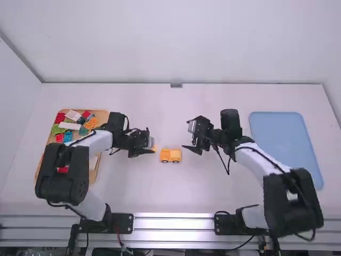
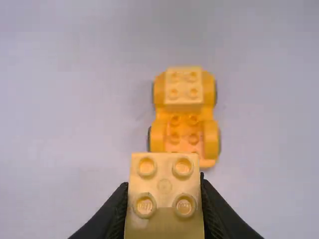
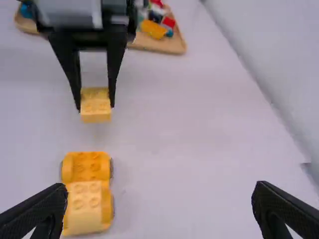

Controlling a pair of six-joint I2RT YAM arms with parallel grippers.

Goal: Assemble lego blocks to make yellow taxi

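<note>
Gripping the small yellow block [image 2: 164,179] between its two fingers, the left gripper [image 1: 151,143] is near the yellow car [image 1: 170,155], which stands on the white table [image 1: 208,189] between the two grippers. On this block four round studs are visible. The right gripper [image 1: 186,134] is open, its fingers wide apart, on the other side of the car. Coloured bricks [image 1: 91,123] lie in the wooden tray [image 1: 101,114] at left, and the blue tray [image 1: 277,133] is at right.
</note>
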